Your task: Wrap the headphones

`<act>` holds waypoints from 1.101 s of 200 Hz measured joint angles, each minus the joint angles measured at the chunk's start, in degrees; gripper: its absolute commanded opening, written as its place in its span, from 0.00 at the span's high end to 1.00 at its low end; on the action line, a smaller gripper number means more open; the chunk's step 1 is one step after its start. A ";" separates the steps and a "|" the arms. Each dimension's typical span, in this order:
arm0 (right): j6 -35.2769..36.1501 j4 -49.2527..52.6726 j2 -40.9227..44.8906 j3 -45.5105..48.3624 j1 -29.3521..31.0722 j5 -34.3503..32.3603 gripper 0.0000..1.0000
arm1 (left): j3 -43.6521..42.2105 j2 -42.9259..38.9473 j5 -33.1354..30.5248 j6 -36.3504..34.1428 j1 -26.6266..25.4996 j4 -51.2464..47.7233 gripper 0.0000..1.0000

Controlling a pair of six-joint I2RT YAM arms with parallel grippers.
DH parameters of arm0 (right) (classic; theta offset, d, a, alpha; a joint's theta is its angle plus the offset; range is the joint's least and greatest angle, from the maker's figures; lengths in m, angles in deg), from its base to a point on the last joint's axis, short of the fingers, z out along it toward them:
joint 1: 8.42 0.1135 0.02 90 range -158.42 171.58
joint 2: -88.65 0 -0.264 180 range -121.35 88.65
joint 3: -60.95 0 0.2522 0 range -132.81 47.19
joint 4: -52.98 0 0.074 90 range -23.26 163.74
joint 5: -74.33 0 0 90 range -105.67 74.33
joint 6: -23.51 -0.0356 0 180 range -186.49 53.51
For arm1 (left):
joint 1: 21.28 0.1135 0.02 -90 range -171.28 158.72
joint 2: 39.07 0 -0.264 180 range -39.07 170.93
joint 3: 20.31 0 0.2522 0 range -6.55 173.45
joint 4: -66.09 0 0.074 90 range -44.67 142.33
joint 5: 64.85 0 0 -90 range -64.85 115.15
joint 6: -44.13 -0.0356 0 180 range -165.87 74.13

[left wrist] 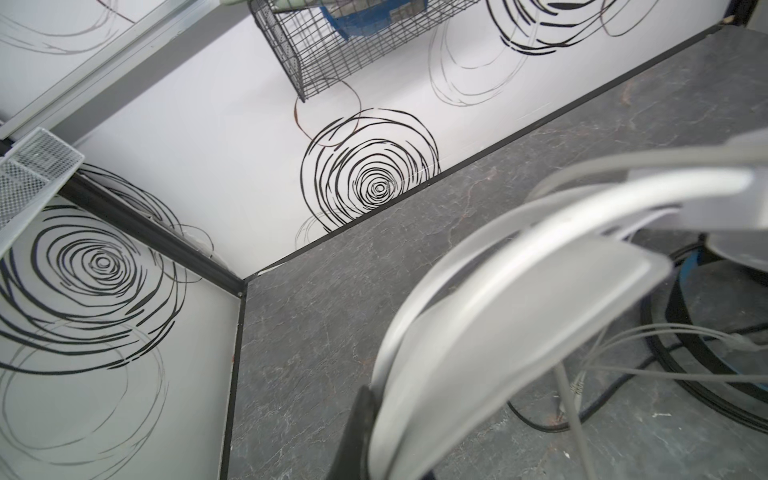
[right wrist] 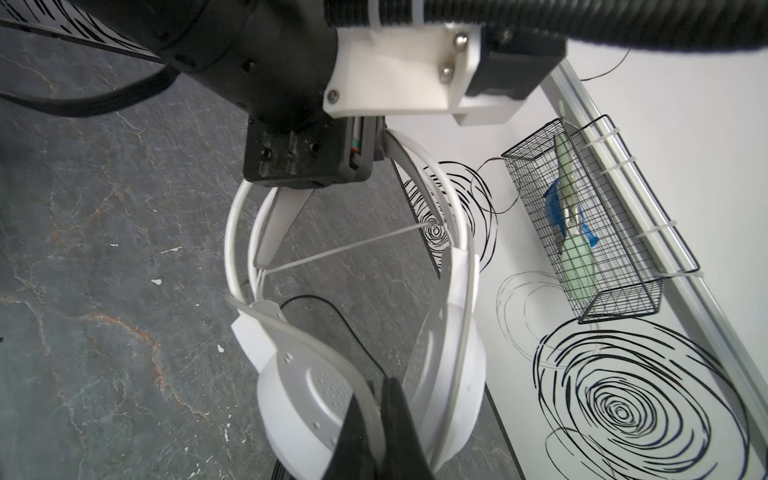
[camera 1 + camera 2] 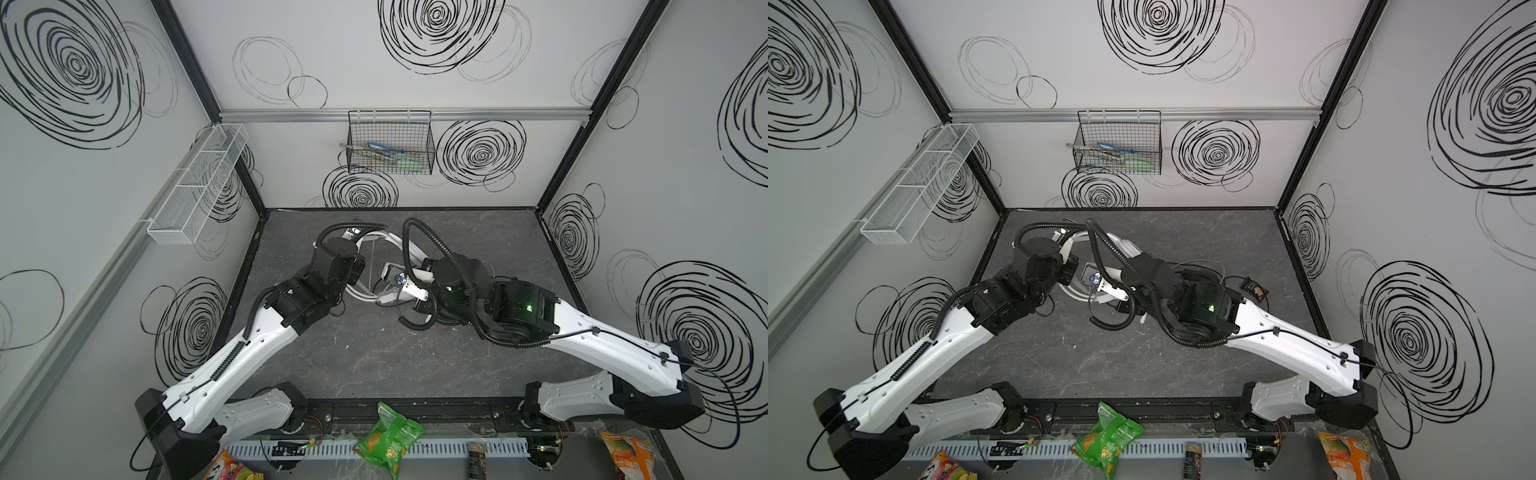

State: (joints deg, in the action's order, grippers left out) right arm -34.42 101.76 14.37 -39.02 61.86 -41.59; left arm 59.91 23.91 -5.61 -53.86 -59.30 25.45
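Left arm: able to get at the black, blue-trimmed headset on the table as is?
Probably not: the left gripper is shut on the white plastic over-ear headset, whose headband sits between it and the black, blue-trimmed headset.

1 white headset [image 2: 303,395], cable pinched in the right gripper [image 2: 374,403], headband arching around the left gripper [image 2: 264,264]; its thin white cable [image 2: 345,250] stretches taut from that tip; 1 black headset [image 1: 677,303], blue-trimmed, lies flat just beside.
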 measured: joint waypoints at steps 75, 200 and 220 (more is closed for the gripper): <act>9.25 -1.95 1.75 2.80 0.31 -4.48 0.88 | -1.07 -1.73 6.45 -4.85 -3.37 -0.26 1.00; 12.81 -8.57 5.77 6.69 0.39 -6.14 0.75 | -1.11 -5.05 11.98 -6.19 -7.08 -3.21 1.00; 14.36 -9.22 5.77 7.19 0.39 -6.97 0.75 | -1.07 -5.05 11.82 -6.49 -8.15 -4.48 1.00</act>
State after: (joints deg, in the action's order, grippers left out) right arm -20.06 92.54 20.14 -31.83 62.26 -48.56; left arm 58.84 18.87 6.21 -60.35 -67.46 20.97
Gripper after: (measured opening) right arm 0.252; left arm 0.087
